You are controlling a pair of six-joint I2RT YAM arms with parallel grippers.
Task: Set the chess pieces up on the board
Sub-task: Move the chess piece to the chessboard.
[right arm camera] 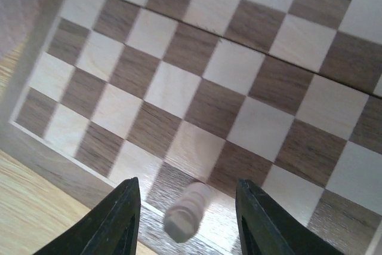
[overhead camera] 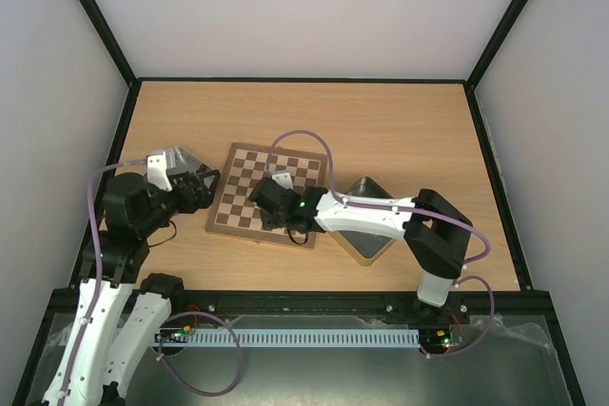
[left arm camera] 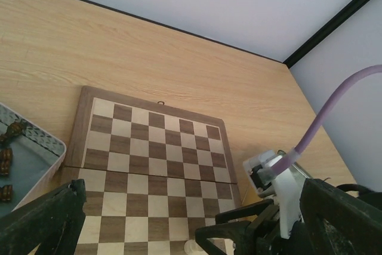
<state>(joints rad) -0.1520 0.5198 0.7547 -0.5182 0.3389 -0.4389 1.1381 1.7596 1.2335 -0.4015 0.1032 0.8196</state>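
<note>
The board [overhead camera: 249,176] lies at the table's middle left, and most of its squares show bare. In the right wrist view one pale beige chess piece [right arm camera: 186,213] sits blurred over a dark square in the board's [right arm camera: 227,64] near edge row. My right gripper [right arm camera: 188,190] is open around it, with a gap on each side of the piece. The left wrist view catches the same piece [left arm camera: 194,246] beside the right gripper's black fingers [left arm camera: 245,225]. My left gripper [overhead camera: 203,187] hangs wide open just off the board's left edge, holding nothing. Dark brown pieces [left arm camera: 6,160] lie in a grey tray.
The small grey tray [overhead camera: 169,161] stands left of the board, behind my left gripper. A gold square tin [overhead camera: 366,235] sits right of the board, partly under the right arm. Black frame rails and white walls close in the table.
</note>
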